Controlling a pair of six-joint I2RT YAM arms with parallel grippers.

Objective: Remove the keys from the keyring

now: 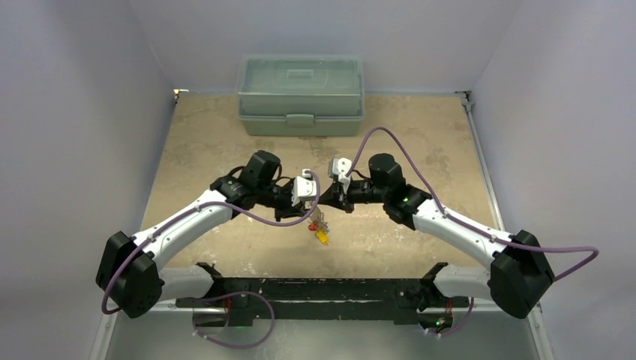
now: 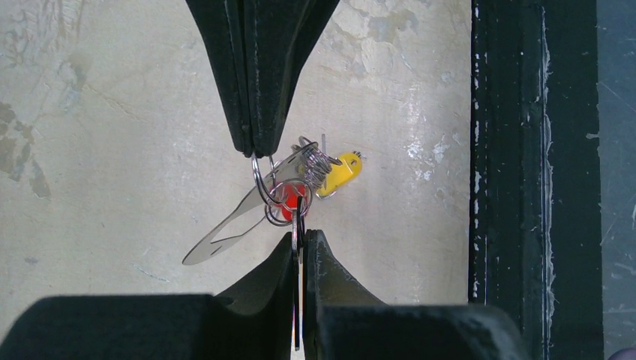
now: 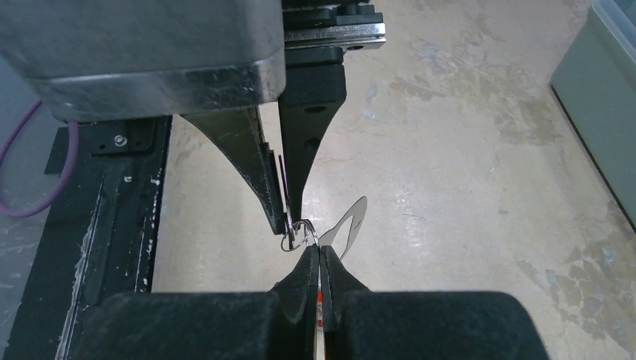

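Keys (image 2: 307, 169) strung between two pinched grips, none off yet

Found the left gripper (image 2: 300, 238) at bottom centre of its own wrist frame, clamped flat on a thin metal edge (image 2: 298, 221) just under the red tag (image 2: 283, 199); probably a key seen side-on, but couldn't say for sure. Met from the top of that frame by the right gripper (image 2: 251, 150), equally tight, nipping a fine wire ring (image 2: 259, 187) at the very fingertips. Saw no gap between the right pair of fingers.

Caught the bunch hanging clear of the table (image 2: 112, 150), dead centre of the overhead frame, just ahead of both wrists. Picked out a yellow tag (image 2: 341, 169) poking right, wire coils beside it, and a long grey leaf-shaped piece trailing to lower left. Took that for a flat slotted metal piece, nearly face-on. Couldn't tell whether a key had started round a split.

Judged nothing freed yet. Spotted plenty to go wrong, though. Feared a hard pull apart bending the wire ring or popping it out of so shallow a pinch. Feared a slip on either side dropping the bunch to swing from the other grip. Worried about a twist off the split only winding the coils tighter, and about a tag snagging between fingertips working that close.
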